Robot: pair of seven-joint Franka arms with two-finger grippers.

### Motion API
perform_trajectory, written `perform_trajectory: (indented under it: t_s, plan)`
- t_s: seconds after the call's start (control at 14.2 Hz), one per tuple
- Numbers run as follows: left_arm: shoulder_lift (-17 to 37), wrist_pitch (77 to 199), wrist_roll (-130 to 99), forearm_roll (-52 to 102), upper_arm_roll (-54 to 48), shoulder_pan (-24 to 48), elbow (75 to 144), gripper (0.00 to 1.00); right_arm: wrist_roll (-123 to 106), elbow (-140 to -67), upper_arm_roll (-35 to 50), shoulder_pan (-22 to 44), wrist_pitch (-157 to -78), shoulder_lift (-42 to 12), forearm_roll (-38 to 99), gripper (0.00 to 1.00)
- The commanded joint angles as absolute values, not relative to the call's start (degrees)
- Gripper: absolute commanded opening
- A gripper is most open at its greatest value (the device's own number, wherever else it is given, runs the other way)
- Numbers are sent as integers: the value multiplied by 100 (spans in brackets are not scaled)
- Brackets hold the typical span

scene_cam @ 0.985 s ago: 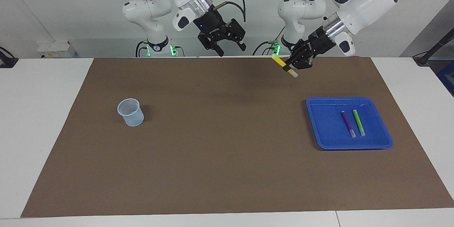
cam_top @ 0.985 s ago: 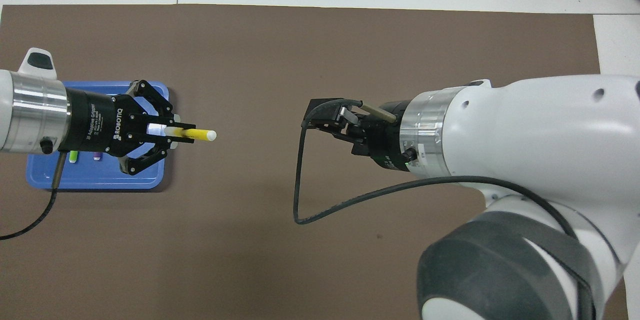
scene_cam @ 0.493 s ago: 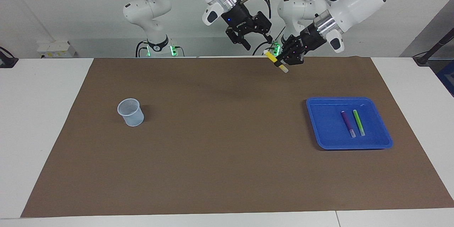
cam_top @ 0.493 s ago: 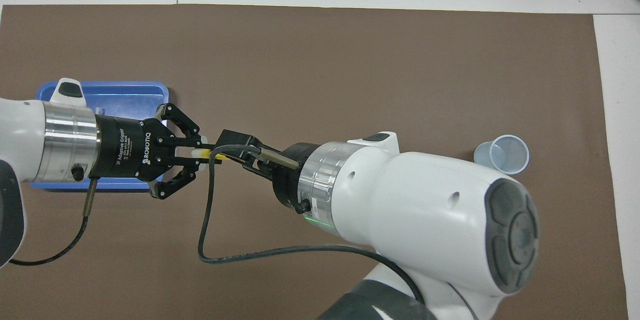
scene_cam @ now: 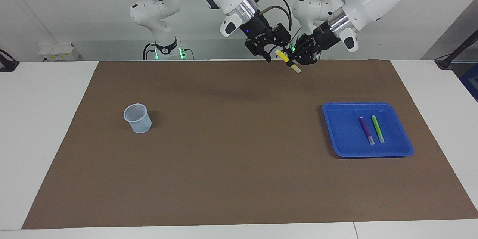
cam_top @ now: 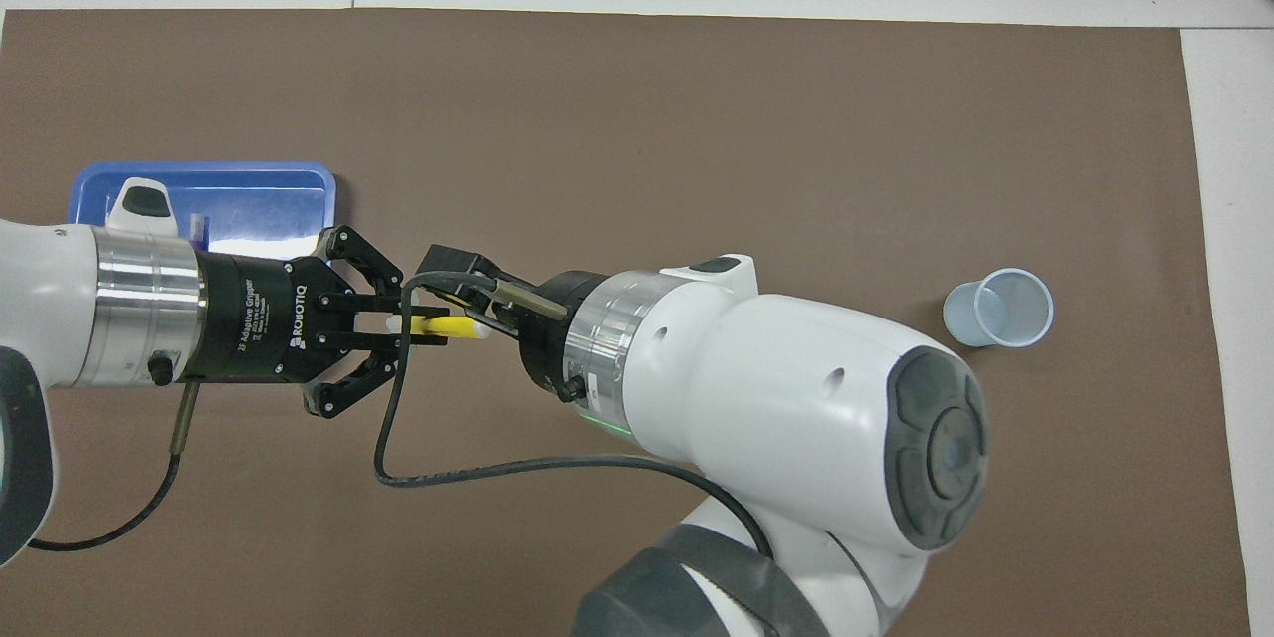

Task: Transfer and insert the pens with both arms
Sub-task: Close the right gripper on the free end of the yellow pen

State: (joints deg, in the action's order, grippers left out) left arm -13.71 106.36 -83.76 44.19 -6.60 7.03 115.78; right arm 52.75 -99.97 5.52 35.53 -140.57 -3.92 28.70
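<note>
Yellow is the pen to watch: your left gripper (scene_cam: pixel 295 58) is clamped on the yellow pen (scene_cam: pixel 285 58), holding it in the air over the edge of the brown mat (scene_cam: pixel 239 179) nearest the robots, tilted, with its pale end (scene_cam: pixel 297 70) pointing down and toward the blue tray (scene_cam: pixel 338 145). Your right gripper (scene_cam: pixel 275 48) has its fingers spread around the pen's free end; from what you can see, it is not possible to tell whether they touch it yet. In the overhead view the two grippers face each other, with the pen (cam_top: pixel 446 326) bridging the gap between left gripper (cam_top: pixel 418 326) and right gripper (cam_top: pixel 468 304).

Taking the tray as your landmark: the purple pen (scene_cam: pixel 366 130) and the green pen (scene_cam: pixel 377 129) lie inside it, side by side and nearly parallel, apart from each other. The held pen hangs nearer the robots than the tray. The pale mesh cup (scene_cam: pixel 137 118) stands upright on the mat, well apart from the tray, toward the right arm's end of the table.
</note>
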Motion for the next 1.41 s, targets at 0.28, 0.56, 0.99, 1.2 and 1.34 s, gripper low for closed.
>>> perform_trajectory:
  t_s: [0.28, 0.56, 0.99, 1.2, 1.34]
  plan:
    - [-1573, 10793, -8552, 4526, -598, 800, 11830, 0, 5352, -9967, 598, 3630, -13984, -387, 3006, 82]
    - [-1582, 10793, -8569, 4518, -589, 800, 11830, 0, 5353, -9984, 606, 3630, -13641, -343, 2997, 77]
    - [-1600, 10767, -8569, 4518, -589, 800, 11839, 0, 5300, -9967, 606, 3612, -13526, -351, 2979, 59]
    - [-1608, 10740, -8561, 4518, -589, 800, 11839, 0, 5291, -9967, 606, 3604, -13518, -351, 2979, 42]
    - [-1608, 10731, -8561, 4518, -598, 800, 11839, 0, 5291, -9967, 606, 3577, -13517, -352, 2979, 33]
